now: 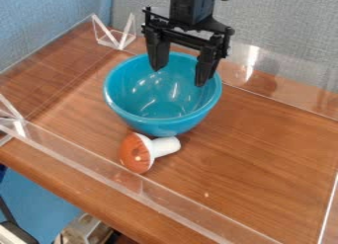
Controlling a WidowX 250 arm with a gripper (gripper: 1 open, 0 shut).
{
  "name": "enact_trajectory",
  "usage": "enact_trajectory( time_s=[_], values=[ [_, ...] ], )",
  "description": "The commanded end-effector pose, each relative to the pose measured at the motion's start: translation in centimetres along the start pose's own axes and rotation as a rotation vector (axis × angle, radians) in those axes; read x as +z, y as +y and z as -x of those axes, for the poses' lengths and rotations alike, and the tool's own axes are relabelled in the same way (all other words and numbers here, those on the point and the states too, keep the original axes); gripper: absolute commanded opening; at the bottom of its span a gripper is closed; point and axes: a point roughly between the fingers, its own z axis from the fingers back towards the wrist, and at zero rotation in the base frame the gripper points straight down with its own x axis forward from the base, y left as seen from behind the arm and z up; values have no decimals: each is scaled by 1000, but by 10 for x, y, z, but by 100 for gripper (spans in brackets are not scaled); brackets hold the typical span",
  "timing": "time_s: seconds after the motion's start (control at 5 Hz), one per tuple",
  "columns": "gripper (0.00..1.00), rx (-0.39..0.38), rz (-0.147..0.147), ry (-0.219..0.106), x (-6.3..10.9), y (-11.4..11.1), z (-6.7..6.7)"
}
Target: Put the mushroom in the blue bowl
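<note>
Opening step, judged from the layout: the mushroom is not yet grasped. The fingers stand spread wide and empty, pointing down over the far rim of the blue bowl. The mushroom lies on its side on the table, nearer the camera than the fingers, just beside the bowl's near wall. The next move calls for crossing the bowl and descending. The bowl appears empty.

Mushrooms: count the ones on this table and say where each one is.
1. The mushroom lies on its side on the wooden table, just in front of the blue bowl, near the clear front wall. The bowl's visible interior holds none.
</note>
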Motion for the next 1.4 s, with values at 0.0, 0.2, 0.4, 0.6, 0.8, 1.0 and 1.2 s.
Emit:
enact_trajectory(
  time_s=[0.0, 0.2, 0.4, 0.6, 0.8, 1.0, 1.2],
  values=[
    [100, -20, -4, 0, -2, 12, 7],
    [100, -20, -13, 16, -17, 25, 20],
    [100, -23, -31, 25, -34, 36, 33],
    [100, -24, -44, 37, -59, 47, 39],
    [100, -28, -46, 36, -78, 50, 40],
    [100, -37, -46, 33, -90, 48, 43],
    [100, -40, -41, 37, -100, 45, 46]
  ],
)
